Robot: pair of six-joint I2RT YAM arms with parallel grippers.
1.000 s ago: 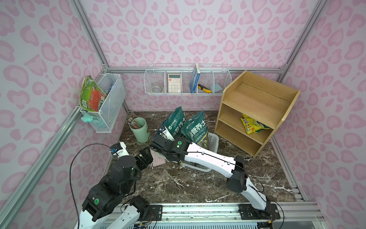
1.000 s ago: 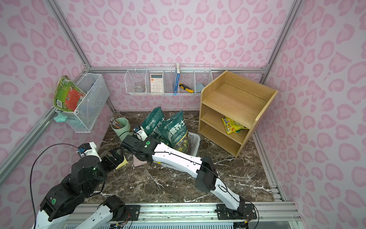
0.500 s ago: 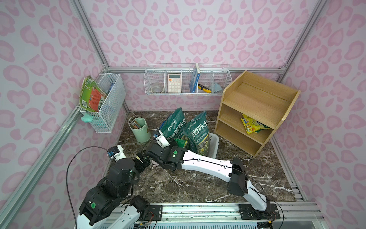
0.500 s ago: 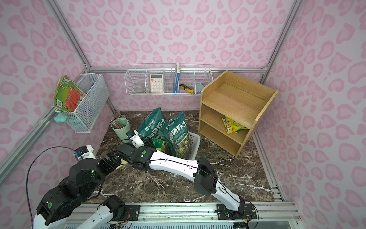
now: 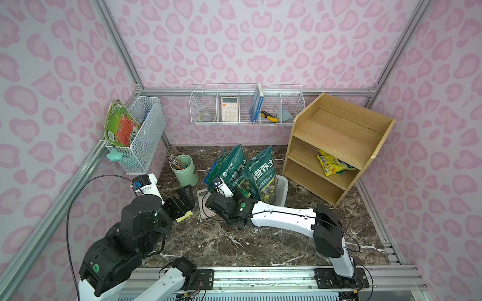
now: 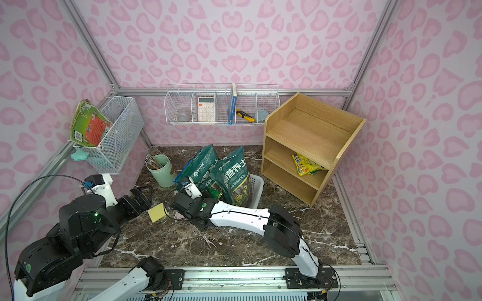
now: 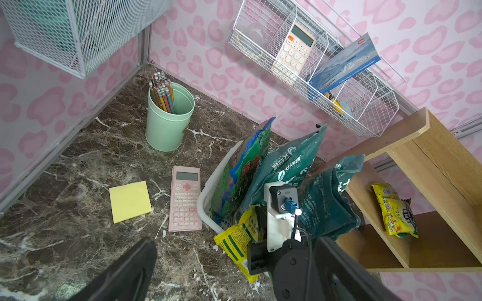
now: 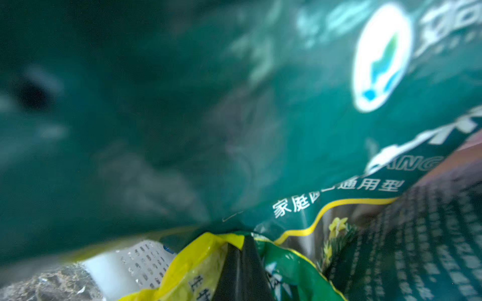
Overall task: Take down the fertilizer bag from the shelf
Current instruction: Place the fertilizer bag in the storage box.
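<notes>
The right claw (image 8: 241, 263) is clamped on the yellow-green fertilizer bag (image 7: 236, 243), which is against the 7 o'clock side of the white basket (image 5: 283, 183) at the centre of the bench (image 5: 260, 243), off the shelf (image 5: 336, 135) at 2 o'clock. The left claw (image 5: 182, 199) stands wide and empty at 9 o'clock.

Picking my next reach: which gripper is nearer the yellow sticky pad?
Left. The left gripper hangs open close beside the sticky pad; the right gripper, shut on a yellow bag, is past the pink calculator.
</notes>
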